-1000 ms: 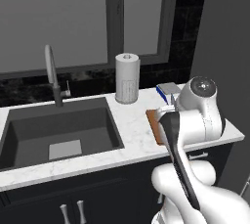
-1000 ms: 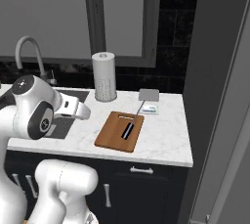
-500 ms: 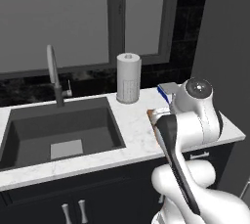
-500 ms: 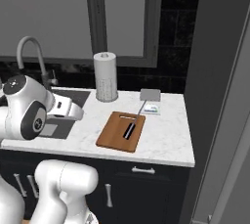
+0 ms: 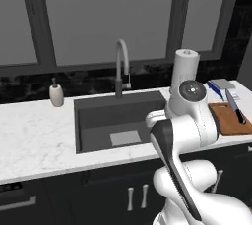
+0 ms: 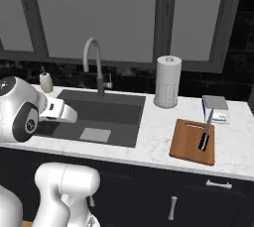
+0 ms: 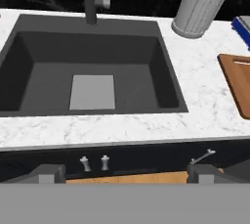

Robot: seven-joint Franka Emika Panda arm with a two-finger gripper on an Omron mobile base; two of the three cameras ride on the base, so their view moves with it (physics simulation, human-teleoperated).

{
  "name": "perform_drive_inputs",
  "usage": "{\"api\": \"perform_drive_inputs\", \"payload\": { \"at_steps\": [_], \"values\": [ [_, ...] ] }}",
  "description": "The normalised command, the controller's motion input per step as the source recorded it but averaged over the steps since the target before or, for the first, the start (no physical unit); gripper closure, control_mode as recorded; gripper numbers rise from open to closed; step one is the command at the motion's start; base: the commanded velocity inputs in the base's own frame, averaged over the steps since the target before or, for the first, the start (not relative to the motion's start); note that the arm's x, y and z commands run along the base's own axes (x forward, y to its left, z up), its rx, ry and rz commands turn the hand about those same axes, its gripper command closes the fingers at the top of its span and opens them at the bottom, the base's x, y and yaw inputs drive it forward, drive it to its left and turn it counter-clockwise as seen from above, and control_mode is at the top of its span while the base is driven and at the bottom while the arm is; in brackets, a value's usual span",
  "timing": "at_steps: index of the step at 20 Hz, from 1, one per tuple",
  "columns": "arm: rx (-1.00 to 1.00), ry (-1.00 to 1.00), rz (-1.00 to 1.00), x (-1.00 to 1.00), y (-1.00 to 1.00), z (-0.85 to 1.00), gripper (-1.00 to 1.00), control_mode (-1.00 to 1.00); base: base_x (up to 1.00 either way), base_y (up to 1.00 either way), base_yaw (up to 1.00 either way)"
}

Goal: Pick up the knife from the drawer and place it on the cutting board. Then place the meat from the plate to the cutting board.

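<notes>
At the right edge of the hand view the cutting board [image 7: 239, 87] is cut off; the knife [image 6: 205, 137] lies on it. Gripper [image 7: 122, 174] fingertips stand wide apart, holding nothing.

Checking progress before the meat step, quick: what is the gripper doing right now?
Gripper: open, holding nothing, over the counter edge in front of the sink. The knife lies on the cutting board.
</notes>
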Motion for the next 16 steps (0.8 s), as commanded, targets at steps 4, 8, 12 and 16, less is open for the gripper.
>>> {"api": "perform_drive_inputs", "payload": {
  "at_steps": [4,8,12,16],
  "values": [
    [0.0,0.0,0.0,0.0,0.0,0.0,-1.0,1.0,-0.08,1.0,0.07],
    [0.0,0.0,0.0,0.0,0.0,0.0,-1.0,1.0,-0.01,1.0,-0.02],
    [0.0,0.0,0.0,0.0,0.0,0.0,-1.0,1.0,-0.09,1.0,0.0],
    [0.0,0.0,0.0,0.0,0.0,0.0,-1.0,1.0,-0.01,1.0,0.0]
  ]
}}
